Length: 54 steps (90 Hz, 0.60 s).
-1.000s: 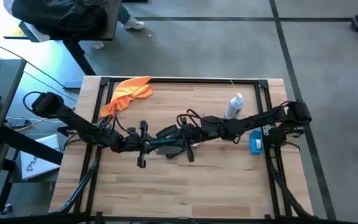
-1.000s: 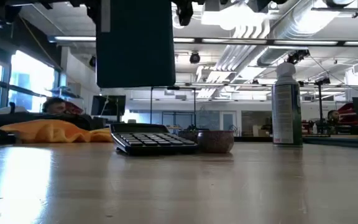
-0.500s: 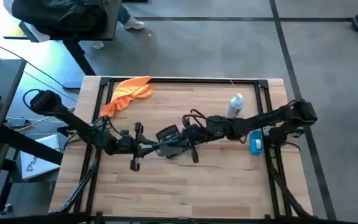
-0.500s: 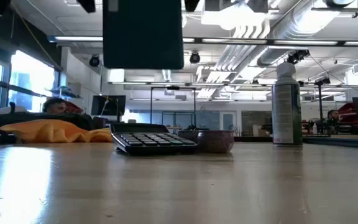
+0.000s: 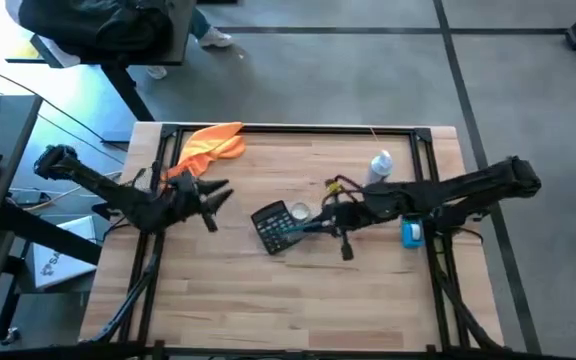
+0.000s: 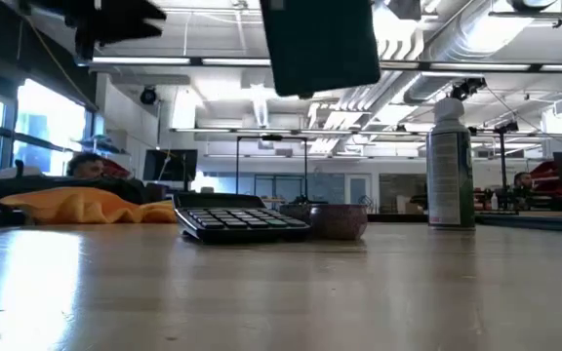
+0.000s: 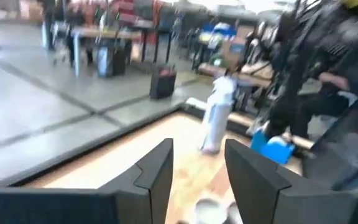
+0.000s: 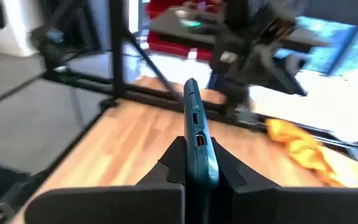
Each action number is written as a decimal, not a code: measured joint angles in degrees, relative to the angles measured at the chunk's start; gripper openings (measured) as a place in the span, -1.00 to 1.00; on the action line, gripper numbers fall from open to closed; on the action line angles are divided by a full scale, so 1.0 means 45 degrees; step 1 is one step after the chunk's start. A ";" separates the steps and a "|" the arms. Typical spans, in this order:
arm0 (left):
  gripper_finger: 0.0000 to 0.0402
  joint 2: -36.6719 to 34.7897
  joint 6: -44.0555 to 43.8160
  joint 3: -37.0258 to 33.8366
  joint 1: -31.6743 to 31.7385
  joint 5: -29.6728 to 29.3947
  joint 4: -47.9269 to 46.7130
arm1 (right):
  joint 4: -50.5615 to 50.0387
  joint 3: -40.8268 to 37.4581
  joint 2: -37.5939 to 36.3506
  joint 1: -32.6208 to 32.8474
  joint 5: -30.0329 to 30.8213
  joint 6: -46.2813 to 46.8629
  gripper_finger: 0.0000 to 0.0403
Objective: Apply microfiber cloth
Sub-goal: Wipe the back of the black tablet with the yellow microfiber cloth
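Microfiber cloth lies bunched at desk far-left corner. Left end effector just beside it, fingers apart, empty. Right end effector clamps a teal phone above the calculator.

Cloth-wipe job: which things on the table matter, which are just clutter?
Job: microfiber cloth; open left pincer near it; right pincer shut on a teal slab, probably the wipe target.
Lying about: calculator; small bowl; spray can; blue object.
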 joint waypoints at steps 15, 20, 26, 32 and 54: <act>-0.39 -0.0266 -0.0727 0.0000 0.2541 0.1567 -0.2322 | -0.0544 -0.0010 -0.0143 0.0220 0.0351 0.0026 -1.00; -0.39 -0.0138 -0.0869 0.0000 0.3307 0.1994 -0.2818 | -0.0358 -0.0005 -0.0143 0.0255 0.0347 0.0032 -1.00; -0.39 0.0106 -0.1237 0.0000 0.4222 0.2613 -0.3419 | -0.0361 0.0000 -0.0139 0.0255 0.0478 0.0092 -1.00; -0.39 0.0386 -0.1760 0.0000 0.5249 0.3234 -0.4121 | -0.0420 0.0000 -0.0057 0.0245 0.0622 0.0312 -1.00; -0.39 0.2086 -0.1673 0.0000 0.8504 0.4015 -0.5271 | -0.0420 0.0000 -0.0046 0.0250 0.0570 0.0748 -1.00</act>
